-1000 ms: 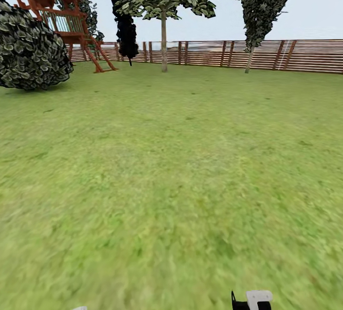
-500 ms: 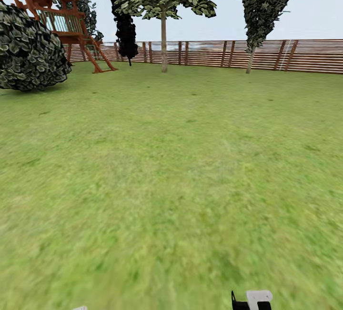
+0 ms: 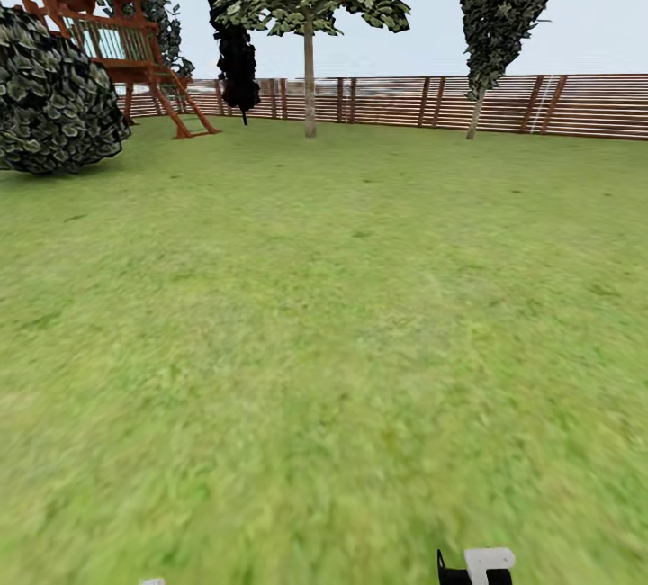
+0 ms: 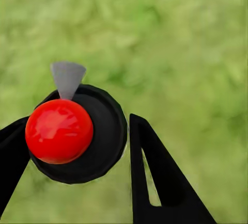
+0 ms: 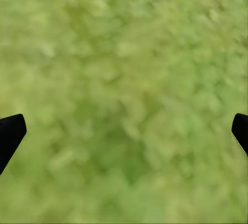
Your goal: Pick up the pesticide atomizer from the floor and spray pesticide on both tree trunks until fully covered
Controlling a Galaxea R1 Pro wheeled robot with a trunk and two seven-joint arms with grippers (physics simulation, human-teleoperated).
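My left gripper [image 4: 76,125] is shut on the pesticide atomizer [image 4: 103,146], which I see end-on in the left wrist view as a round dark body with a red ball knob and a pale grey nozzle wedge. It hangs over blurry green grass, the floor [image 3: 324,342]. My right gripper [image 5: 124,136] is open over bare grass, with nothing between its fingertips. A bit of the right hand [image 3: 486,565] shows at the head view's lower edge. Far off by the fence stands a tree [image 3: 309,90] with a bare straight trunk and foliage high up.
A brown slat fence [image 3: 405,103] closes the far side of the lawn. A large dark shrub [image 3: 54,94] and a red wooden play tower [image 3: 99,27] stand at the far left. A thin-trunked conifer [image 3: 474,108] rises at the far right.
The head view has shifted slightly: shrub and play tower slid a little left, so the camera has moved. Both hands keep their place in the picture.
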